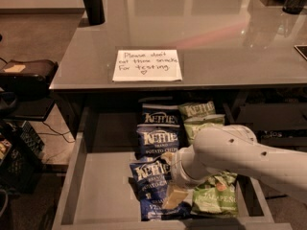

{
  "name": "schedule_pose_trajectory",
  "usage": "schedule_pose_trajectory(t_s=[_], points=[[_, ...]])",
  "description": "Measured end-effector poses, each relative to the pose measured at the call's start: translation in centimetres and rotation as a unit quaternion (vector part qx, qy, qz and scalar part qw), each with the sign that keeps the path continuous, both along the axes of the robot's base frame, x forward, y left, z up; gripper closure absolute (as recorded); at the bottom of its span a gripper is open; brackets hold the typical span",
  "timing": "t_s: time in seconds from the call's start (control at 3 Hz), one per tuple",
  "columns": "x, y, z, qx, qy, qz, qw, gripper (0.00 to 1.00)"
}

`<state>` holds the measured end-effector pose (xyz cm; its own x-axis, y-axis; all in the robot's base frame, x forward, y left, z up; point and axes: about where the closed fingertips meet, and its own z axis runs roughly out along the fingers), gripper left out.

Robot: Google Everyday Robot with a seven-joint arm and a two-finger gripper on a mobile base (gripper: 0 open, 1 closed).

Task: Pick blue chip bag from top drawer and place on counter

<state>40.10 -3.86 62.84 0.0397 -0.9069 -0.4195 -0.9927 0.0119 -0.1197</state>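
Observation:
The top drawer (98,186) is pulled open below the counter (216,37). The blue chip bag (147,182) lies flat at the drawer's front, its white Kettle logo showing and its lower lettering partly covered. My gripper (173,199) reaches down from the white arm at the right. It sits on the lower right part of this bag, between it and a green jalapeno bag (217,195).
Two more blue Kettle bags (160,117) (157,141) and green bags (197,111) lie further back in the drawer. A handwritten paper note (147,65) lies on the counter's front. A black post (92,4) stands at the back left. Black gear (24,75) sits at the left.

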Motion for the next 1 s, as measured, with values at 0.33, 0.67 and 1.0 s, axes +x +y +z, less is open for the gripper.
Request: schedule_pose_trajectory(t_s=[0.33,0.67,1.0], points=[[-0.17,-0.18,-1.15,-0.001,0.013,-0.001,0.9999,0.22],[-0.19,-0.30,-1.86,-0.004,0.020,-0.001,0.9998,0.41],[-0.19,-0.23,-1.81,-0.007,0.023,-0.002,0.9997,0.63]])
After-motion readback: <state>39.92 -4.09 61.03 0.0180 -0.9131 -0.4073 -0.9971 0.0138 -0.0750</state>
